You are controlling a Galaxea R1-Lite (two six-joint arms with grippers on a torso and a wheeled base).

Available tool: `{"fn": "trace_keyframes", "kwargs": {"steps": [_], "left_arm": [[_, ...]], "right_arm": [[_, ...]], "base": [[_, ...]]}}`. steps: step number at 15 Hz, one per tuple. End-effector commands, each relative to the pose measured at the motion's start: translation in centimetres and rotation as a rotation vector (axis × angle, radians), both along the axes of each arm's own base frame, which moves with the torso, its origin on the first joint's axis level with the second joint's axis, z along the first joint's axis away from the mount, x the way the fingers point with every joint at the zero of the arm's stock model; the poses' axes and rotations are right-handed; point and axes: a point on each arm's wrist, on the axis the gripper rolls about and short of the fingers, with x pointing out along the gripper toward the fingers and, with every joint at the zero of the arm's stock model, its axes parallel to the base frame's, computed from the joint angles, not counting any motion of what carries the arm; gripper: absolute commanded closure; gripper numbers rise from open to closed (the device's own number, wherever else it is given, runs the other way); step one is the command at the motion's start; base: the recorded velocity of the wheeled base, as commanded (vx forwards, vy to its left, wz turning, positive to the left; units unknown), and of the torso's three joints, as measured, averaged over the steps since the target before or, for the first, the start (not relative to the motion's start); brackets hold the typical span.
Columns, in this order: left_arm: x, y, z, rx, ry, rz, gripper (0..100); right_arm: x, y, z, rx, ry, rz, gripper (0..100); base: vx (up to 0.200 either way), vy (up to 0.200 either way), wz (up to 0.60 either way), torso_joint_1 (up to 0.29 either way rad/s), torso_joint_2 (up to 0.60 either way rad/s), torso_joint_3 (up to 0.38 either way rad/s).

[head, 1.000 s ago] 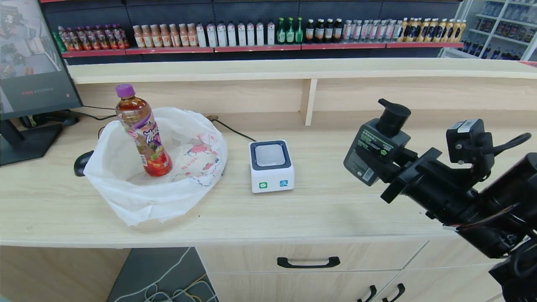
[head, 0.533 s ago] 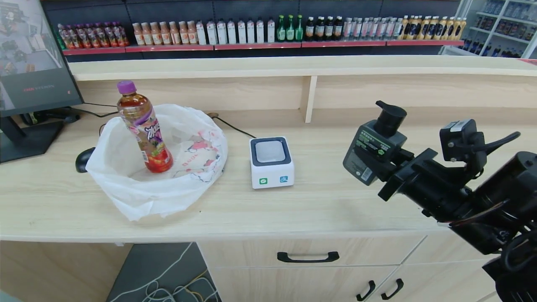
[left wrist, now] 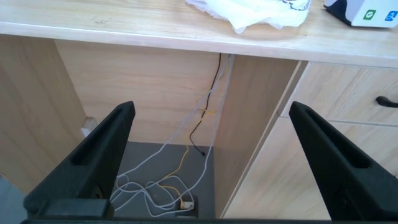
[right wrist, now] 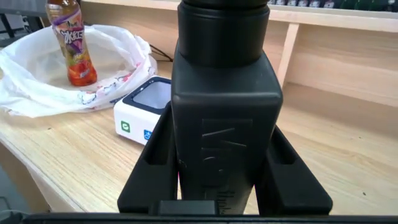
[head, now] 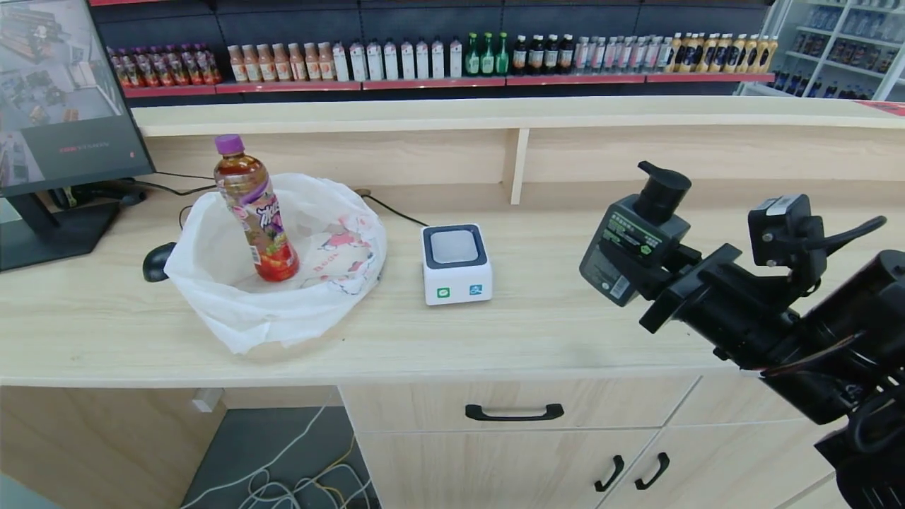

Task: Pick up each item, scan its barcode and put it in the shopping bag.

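Note:
My right gripper (head: 661,279) is shut on a dark grey pump bottle (head: 633,237), held upright above the right part of the counter, its label with a barcode facing the scanner side. In the right wrist view the bottle (right wrist: 221,118) stands between the fingers (right wrist: 152,165). The white barcode scanner (head: 456,264) sits mid-counter, also seen as the scanner (right wrist: 144,112). A white shopping bag (head: 283,261) lies open to the left with a red tea bottle (head: 256,210) standing in it. My left gripper (left wrist: 211,155) is open, low in front of the cabinet below the counter edge.
A monitor (head: 60,106) and a black mouse (head: 157,261) are at the counter's far left. A raised wooden shelf (head: 509,116) runs along the back, with drink shelves behind. Cables (left wrist: 180,168) hang under the counter; drawers (head: 514,412) sit below.
The head camera has shifted, sliding the scene slightly up and its left part right. The right gripper keeps its hold on the pump bottle with little real movement.

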Motion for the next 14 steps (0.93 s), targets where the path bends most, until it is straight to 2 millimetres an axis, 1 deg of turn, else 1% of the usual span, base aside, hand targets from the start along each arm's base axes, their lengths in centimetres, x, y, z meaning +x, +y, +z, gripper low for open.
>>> {"fn": "trace_keyframes", "kwargs": {"steps": [1, 3, 7, 14], "left_arm": [[0.0, 0.0, 0.0, 0.000, 0.000, 0.001, 0], [0.0, 0.0, 0.0, 0.000, 0.000, 0.001, 0], [0.0, 0.0, 0.0, -0.002, 0.000, 0.001, 0], [0.0, 0.0, 0.0, 0.001, 0.000, 0.001, 0]], "right_arm": [[0.1, 0.0, 0.3, 0.005, -0.012, -0.002, 100], [0.3, -0.1, 0.5, 0.009, -0.023, -0.008, 100], [1.1, -1.1, 1.0, 0.016, -0.043, -0.051, 100], [1.0, -0.9, 1.1, 0.018, -0.046, -0.045, 100]], "base": [[0.000, 0.200, 0.00, -0.012, -0.01, 0.002], [0.000, 0.200, 0.00, 0.027, 0.01, 0.000], [0.000, 0.200, 0.00, -0.002, 0.00, 0.004], [0.000, 0.200, 0.00, 0.003, 0.00, 0.002]]}}
